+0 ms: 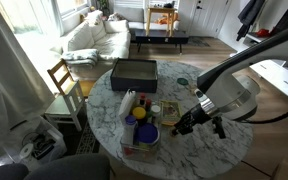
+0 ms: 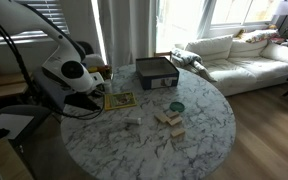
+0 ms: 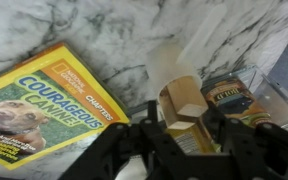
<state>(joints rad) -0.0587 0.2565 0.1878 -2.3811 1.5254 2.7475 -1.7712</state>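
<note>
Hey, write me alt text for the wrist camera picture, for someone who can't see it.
Two dark fingers stand apart on either side of a tan item beside a clear container. To their left a yellow National Geographic book, Courageous Canine, with a dog on its cover, lies on a marble tabletop.

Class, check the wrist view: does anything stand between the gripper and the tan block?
Nothing visible does. The tan block lies just ahead of the open gripper; the labelled can and the National Geographic book lie to either side.
</note>
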